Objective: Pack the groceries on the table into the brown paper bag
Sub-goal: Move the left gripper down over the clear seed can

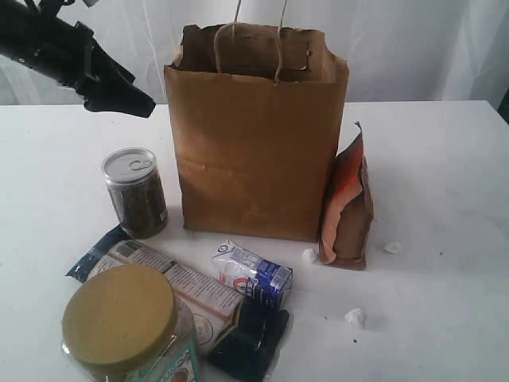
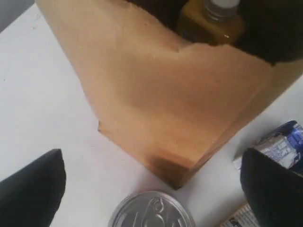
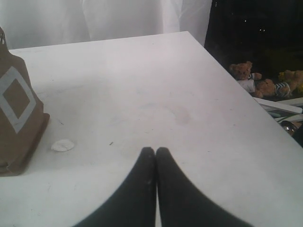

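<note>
The brown paper bag (image 1: pixel 254 143) stands upright mid-table, and the white-capped yellow-grain bottle (image 2: pixel 210 21) sits inside it. The clear can of dark grains (image 1: pixel 135 191) stands left of the bag. In front lie the long dark-blue packet (image 1: pixel 238 334), the small white-blue carton (image 1: pixel 253 274) and the big olive-lidded jar (image 1: pixel 123 322). The orange-brown pouch (image 1: pixel 347 207) leans against the bag's right side. My left gripper (image 1: pixel 131 102) hangs open and empty above the can's lid (image 2: pixel 151 210). My right gripper (image 3: pixel 155 151) is shut and empty over bare table (image 3: pixel 142 94), right of the pouch (image 3: pixel 16 109).
Small white crumbs (image 1: pixel 355 317) lie in front of and beside the pouch, one of them (image 3: pixel 62 145) near my right gripper. The table's right edge (image 3: pixel 227 80) drops off to a dark area with soft toys (image 3: pixel 246 75). A white curtain hangs behind the table.
</note>
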### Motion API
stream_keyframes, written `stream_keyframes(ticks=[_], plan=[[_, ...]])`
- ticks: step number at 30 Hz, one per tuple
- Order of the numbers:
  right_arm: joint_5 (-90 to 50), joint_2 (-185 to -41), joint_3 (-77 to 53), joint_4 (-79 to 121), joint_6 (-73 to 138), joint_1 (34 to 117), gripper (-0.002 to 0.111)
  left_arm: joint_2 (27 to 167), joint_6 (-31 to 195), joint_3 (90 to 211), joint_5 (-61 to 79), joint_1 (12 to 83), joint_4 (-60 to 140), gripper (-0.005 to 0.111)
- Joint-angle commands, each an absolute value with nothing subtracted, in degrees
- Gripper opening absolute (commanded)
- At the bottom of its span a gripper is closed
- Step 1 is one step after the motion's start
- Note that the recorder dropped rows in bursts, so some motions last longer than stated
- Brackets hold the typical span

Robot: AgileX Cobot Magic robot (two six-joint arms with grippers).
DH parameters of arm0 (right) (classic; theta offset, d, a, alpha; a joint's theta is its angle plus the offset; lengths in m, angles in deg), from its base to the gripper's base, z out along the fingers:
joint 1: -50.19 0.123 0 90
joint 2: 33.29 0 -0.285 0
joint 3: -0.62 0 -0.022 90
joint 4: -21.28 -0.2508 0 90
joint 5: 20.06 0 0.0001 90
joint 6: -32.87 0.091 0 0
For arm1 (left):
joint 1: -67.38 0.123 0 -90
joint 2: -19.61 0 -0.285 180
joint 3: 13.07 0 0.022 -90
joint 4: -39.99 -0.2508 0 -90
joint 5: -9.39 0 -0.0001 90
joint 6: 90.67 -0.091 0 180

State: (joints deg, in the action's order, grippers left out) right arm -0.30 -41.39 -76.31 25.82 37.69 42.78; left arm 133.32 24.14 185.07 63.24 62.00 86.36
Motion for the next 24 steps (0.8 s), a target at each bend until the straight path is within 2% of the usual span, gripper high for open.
stream_keyframes(ticks=[1,24], plan=[[-0.4,-41.1,-76.6,25.8,37.1,42.8,0.000,132.8,24.2,184.8,69.2,61.9,88.3,0.105],[-0.4,-41.1,-76.6,25.8,37.1,42.8,0.000,140.1,22.9,183.3,63.4,58.1,72.3,0.105]])
